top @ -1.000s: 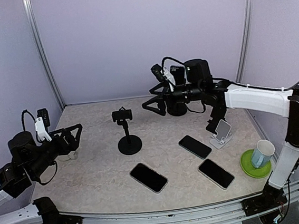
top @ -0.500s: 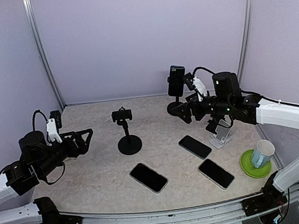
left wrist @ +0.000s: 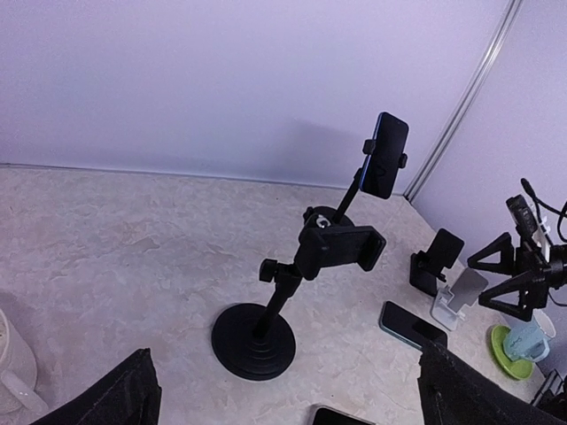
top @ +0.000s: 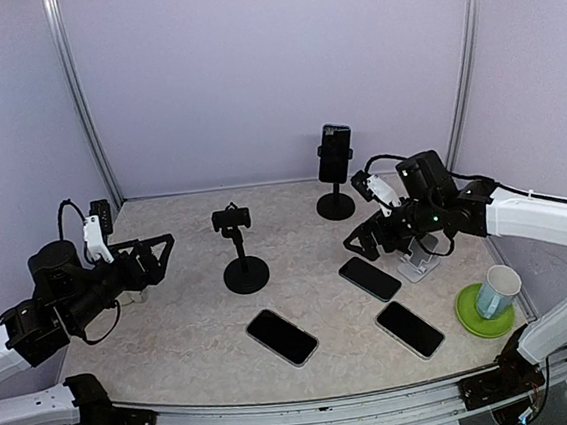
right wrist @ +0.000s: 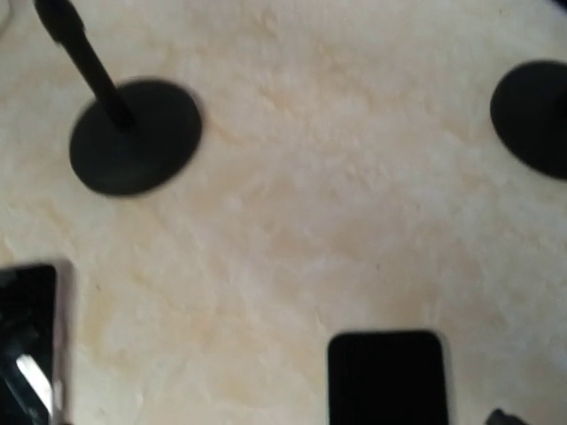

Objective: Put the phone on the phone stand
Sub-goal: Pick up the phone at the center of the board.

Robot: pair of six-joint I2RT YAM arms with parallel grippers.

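A dark phone [top: 335, 152] sits clamped upright in the tall black stand [top: 335, 205] at the back. A second black stand [top: 232, 220] with an empty clamp stands mid-table and also shows in the left wrist view [left wrist: 341, 248]. Three dark phones lie flat: one [top: 370, 278] under my right gripper, one [top: 281, 336] and one [top: 409, 329] nearer the front. My right gripper [top: 363, 242] is open and empty, low over the first phone [right wrist: 387, 376]. My left gripper [top: 155, 257] is open and empty at the left, facing the empty stand.
A small white stand [top: 420, 255] and a small black stand [left wrist: 440, 257] sit at the right. A cup [top: 497, 290] stands on a green coaster [top: 475, 320] at the front right. A white object [left wrist: 13, 367] lies near the left gripper. Walls enclose the table.
My right gripper has drawn away from the tall stand, leaving the phone in its clamp, and come down toward the flat phones. My left gripper has edged forward.
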